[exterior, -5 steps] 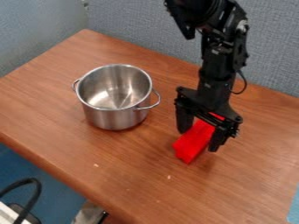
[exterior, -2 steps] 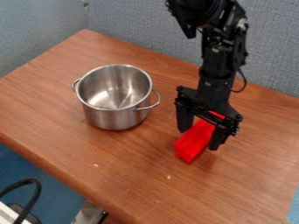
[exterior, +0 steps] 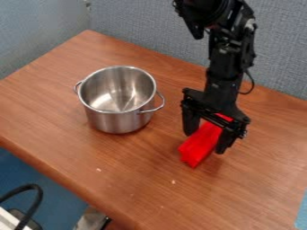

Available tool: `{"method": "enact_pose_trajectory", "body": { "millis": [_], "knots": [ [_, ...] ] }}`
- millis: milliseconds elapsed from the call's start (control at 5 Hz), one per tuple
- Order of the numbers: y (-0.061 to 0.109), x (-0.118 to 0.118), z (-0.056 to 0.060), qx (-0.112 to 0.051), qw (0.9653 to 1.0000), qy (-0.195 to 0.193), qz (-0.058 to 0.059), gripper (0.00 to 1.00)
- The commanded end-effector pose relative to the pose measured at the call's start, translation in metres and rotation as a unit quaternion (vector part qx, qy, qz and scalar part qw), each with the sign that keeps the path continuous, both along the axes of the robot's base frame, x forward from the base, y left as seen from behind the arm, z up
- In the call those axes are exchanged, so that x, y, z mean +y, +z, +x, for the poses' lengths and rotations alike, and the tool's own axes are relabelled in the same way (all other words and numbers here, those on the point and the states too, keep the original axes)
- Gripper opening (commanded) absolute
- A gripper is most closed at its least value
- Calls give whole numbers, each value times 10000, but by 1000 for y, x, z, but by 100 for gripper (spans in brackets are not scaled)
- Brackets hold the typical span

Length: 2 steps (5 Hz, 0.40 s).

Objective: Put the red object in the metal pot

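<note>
The red object (exterior: 200, 146) is a bright red grooved block lying on the wooden table, right of centre. My gripper (exterior: 213, 129) points straight down over its far end, with one black finger on each side of the block. I cannot tell whether the fingers press on it. The metal pot (exterior: 118, 98) stands upright and empty to the left of the block, about a pot's width away, with its two small handles showing.
The wooden table (exterior: 72, 72) ends at a front edge running diagonally from the left side down to the bottom of the picture. A grey wall stands behind it. A black cable (exterior: 18, 199) lies on the floor at lower left.
</note>
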State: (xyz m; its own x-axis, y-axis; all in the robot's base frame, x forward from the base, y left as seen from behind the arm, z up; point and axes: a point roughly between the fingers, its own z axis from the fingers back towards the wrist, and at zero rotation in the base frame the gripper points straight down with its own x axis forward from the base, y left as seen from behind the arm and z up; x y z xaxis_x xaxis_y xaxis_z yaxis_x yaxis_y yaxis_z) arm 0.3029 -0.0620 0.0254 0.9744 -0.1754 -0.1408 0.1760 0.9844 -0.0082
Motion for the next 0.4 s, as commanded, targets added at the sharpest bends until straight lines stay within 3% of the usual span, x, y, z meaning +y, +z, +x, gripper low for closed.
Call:
{"method": "enact_pose_trajectory", "body": {
  "millis": [0,200],
  "knots": [
    [10,1,9,-196,9998,53,-51,100],
    [9,1,10,-192,9998,51,-59,100]
  ]
}}
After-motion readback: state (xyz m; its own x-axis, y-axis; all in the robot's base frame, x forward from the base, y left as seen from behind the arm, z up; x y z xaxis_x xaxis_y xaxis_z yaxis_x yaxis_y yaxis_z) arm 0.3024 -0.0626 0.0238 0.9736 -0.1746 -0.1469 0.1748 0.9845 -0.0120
